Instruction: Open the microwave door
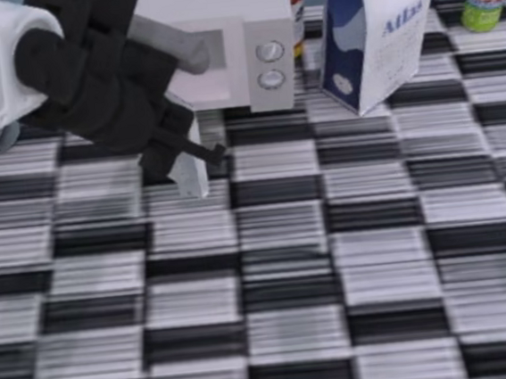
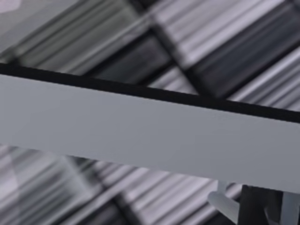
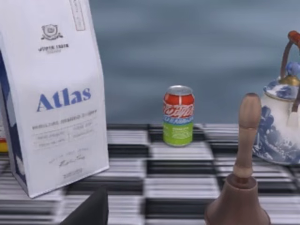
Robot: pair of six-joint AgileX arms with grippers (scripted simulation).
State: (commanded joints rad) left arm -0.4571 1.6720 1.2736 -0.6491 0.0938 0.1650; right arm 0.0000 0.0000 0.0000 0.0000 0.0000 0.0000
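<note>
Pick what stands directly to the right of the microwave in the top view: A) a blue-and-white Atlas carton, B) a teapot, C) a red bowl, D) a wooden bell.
A: in the top view the blue-and-white Atlas carton stands just right of the microwave, beside its knob panel.

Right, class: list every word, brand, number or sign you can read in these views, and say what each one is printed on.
"Atlas": large blue word on the blue-and-white carton.
Crest and small lines of print on the carton: too small to read.
Script logo and label on the red-and-green can: too blurred to read.
Microwave, knobs, bell, teapot: no text visible.
</note>
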